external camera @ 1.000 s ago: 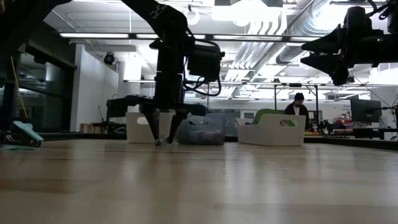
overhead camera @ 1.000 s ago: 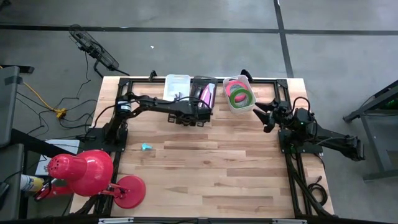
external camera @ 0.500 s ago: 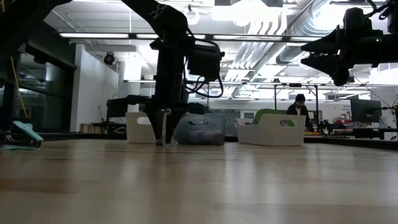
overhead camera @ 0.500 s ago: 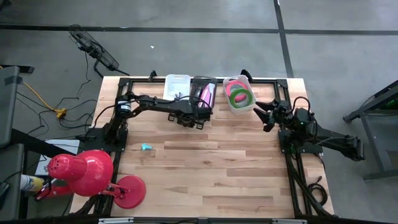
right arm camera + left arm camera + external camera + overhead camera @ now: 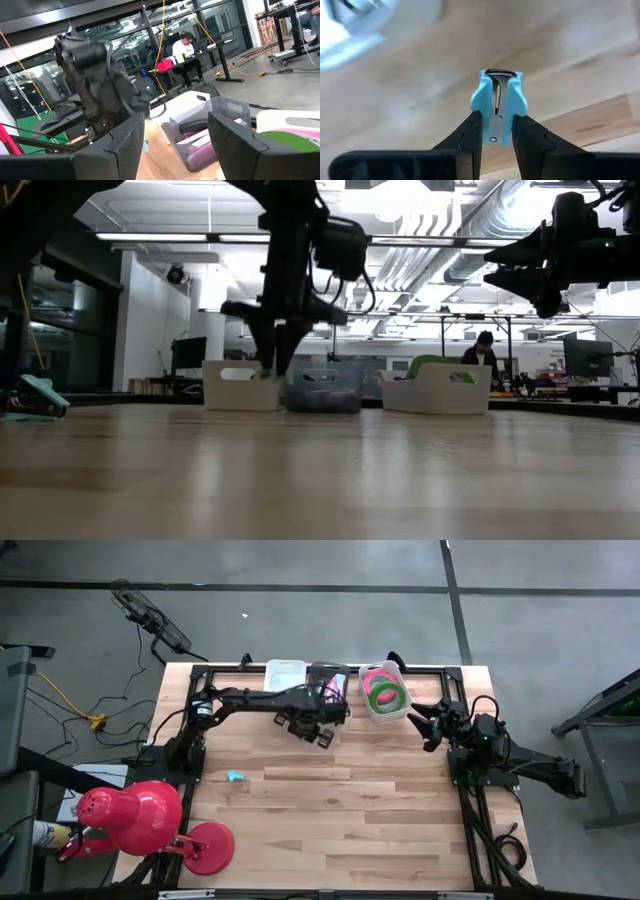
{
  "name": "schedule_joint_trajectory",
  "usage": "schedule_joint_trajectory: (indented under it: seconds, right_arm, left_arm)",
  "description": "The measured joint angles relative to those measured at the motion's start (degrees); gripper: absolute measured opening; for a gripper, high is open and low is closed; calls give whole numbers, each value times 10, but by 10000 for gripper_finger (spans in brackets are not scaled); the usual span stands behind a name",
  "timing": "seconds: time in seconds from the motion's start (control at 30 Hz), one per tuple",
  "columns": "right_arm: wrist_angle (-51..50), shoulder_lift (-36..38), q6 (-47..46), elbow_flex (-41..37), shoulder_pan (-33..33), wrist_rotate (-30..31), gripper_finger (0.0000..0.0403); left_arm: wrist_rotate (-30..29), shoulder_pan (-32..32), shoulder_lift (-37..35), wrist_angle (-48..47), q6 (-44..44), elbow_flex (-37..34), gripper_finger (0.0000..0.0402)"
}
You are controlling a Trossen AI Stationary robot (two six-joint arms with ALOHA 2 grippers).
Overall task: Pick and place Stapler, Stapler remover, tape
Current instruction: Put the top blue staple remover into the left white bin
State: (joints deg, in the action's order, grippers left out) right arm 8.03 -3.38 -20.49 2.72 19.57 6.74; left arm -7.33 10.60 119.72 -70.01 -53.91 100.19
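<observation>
My left gripper [image 5: 322, 731] hangs above the table in front of the far bins, shut on a light-blue staple remover [image 5: 497, 105]. In the low view its fingers [image 5: 272, 368] point down, off the wood. A pink-purple stapler [image 5: 333, 690] lies in the dark bin. Green and pink tape rolls [image 5: 385, 690] lie in the white bin on the right. A second small light-blue item [image 5: 235, 776] lies on the table toward the left. My right gripper [image 5: 427, 726] waits open, raised near the right edge beside the tape bin. My left gripper pinches the staple remover between its two fingers at the riveted hinge end [image 5: 493, 136]. The fingers come from above, pointing down. The claw end [image 5: 497, 76] sticks out past the fingertips. The remover is lifted clear of the table.
Three bins line the far edge: a white one [image 5: 285, 671], the dark one [image 5: 322, 673] and the tape bin [image 5: 372, 710]. A red desk lamp [image 5: 135, 815] stands at the near left corner. Bare wood spreads over the table's middle and near side. A person sits far behind [image 5: 483, 348].
My left gripper closed its fingers on the staple remover at the table surface, then rose and moved a little toward the table's right, carrying the remover clear of the wood.
</observation>
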Motion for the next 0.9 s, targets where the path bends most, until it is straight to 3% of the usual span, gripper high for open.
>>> schedule_joint_trajectory:
  seconds: [0.4, 0.6, 0.9]
  right_arm:
    - [0, 0, 0, 0, 0, 30, 208]
    - [0, 0, 0, 0, 0, 41, 208]
    - [0, 0, 0, 0, 0, 41, 208]
  left_arm:
    - [-102, 85, -2, -138, 71, 154, 78]
    - [-127, 140, -2, -129, 90, 141, 78]
    - [-127, 203, -3, -71, 108, 67, 78]
